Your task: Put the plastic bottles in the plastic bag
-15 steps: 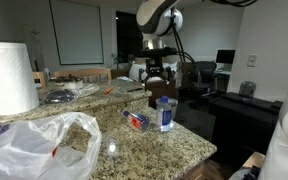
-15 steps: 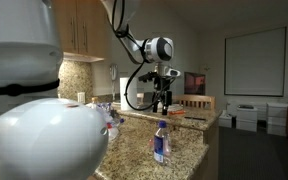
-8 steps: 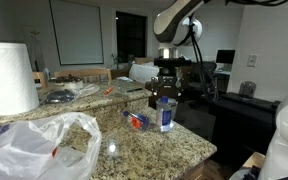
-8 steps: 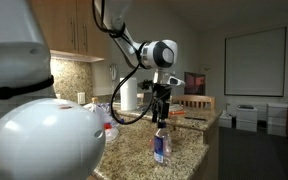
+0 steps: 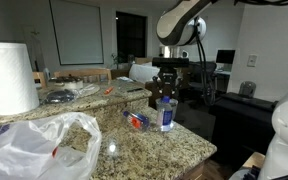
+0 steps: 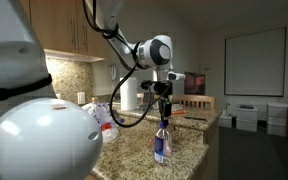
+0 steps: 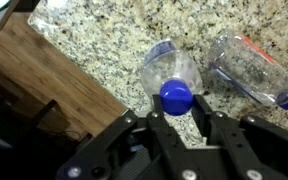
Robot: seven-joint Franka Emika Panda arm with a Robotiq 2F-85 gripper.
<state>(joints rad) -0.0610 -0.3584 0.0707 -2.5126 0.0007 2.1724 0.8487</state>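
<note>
A clear plastic bottle [image 5: 165, 114] with a blue label stands upright near the counter's edge, also in the other exterior view [image 6: 161, 146]. In the wrist view I look down on its blue cap [image 7: 177, 96]. My gripper [image 7: 177, 112] hangs straight above the bottle [image 5: 165, 96] [image 6: 164, 118], its two fingers closing around the cap. A second plastic bottle [image 5: 136, 120] [image 7: 249, 68] lies on its side just beside the upright one. The crinkly translucent plastic bag [image 5: 39, 145] lies at the near end of the counter, well away from my gripper.
A white paper towel roll [image 5: 9, 77] stands behind the bag. Crumpled wrappers [image 5: 69, 93] lie further back on the granite counter [image 5: 179, 145]. A wooden floor lies below the counter. The counter's edge drops off just past the bottles.
My gripper has moved over the upright bottle, come down onto its cap, and its fingers are drawing in from wide open around the cap.
</note>
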